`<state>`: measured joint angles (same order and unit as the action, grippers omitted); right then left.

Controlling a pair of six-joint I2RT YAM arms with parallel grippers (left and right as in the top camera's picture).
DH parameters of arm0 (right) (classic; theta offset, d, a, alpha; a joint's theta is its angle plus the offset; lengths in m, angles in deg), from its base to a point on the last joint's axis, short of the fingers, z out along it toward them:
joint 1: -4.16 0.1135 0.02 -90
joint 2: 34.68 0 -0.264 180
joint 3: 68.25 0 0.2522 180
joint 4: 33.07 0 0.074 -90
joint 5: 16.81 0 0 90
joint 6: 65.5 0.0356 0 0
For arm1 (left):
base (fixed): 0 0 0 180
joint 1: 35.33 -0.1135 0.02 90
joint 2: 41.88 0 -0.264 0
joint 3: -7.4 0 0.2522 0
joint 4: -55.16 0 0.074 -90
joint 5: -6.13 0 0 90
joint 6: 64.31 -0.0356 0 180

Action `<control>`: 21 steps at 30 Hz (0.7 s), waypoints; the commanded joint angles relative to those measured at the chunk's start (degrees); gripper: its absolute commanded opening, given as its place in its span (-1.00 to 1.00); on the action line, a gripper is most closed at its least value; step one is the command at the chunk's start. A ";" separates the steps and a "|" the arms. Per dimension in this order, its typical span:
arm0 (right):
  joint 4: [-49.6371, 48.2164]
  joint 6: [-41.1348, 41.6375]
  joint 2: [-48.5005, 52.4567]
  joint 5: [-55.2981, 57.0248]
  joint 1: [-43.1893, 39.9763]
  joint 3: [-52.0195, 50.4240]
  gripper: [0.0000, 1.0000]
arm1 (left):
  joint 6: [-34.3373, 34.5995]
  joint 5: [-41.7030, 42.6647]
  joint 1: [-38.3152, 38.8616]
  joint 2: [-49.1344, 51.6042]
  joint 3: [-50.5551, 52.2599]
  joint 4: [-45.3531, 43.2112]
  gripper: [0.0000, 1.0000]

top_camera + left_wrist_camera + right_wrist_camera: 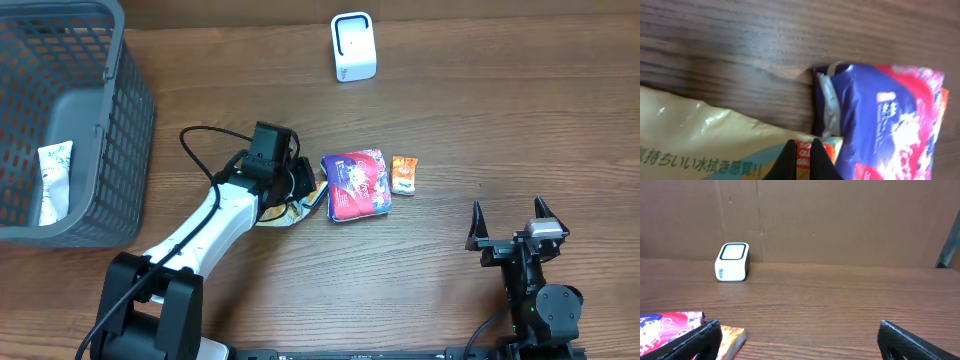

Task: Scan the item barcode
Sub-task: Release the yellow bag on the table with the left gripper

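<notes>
A pale yellow packet (283,212) with green print lies on the table, half under my left arm. My left gripper (303,188) is shut above its right edge; in the left wrist view the fingertips (801,157) hover over the thin, orange-printed corner of the yellow packet (705,135). Right beside it lies a purple and red packet (355,185) (885,110). The white barcode scanner (353,47) (732,261) stands upright at the back of the table. My right gripper (510,215) (800,340) rests open at the front right, nothing between its fingers.
A small orange packet (404,174) (732,340) lies just right of the purple packet (665,325). A grey mesh basket (130,120) fills the back left, with a white packet (55,180) inside. A brown cardboard wall backs the table.
</notes>
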<state>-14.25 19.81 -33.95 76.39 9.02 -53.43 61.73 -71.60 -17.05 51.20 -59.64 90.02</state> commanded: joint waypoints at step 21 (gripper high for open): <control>-0.44 0.37 -0.57 0.13 -0.22 -0.57 1.00 | 14.32 -16.55 -4.90 -3.08 -13.25 35.91 1.00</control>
<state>-14.29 19.84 -33.95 76.41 9.02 -53.43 69.11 -86.53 -21.62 47.68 -76.84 128.45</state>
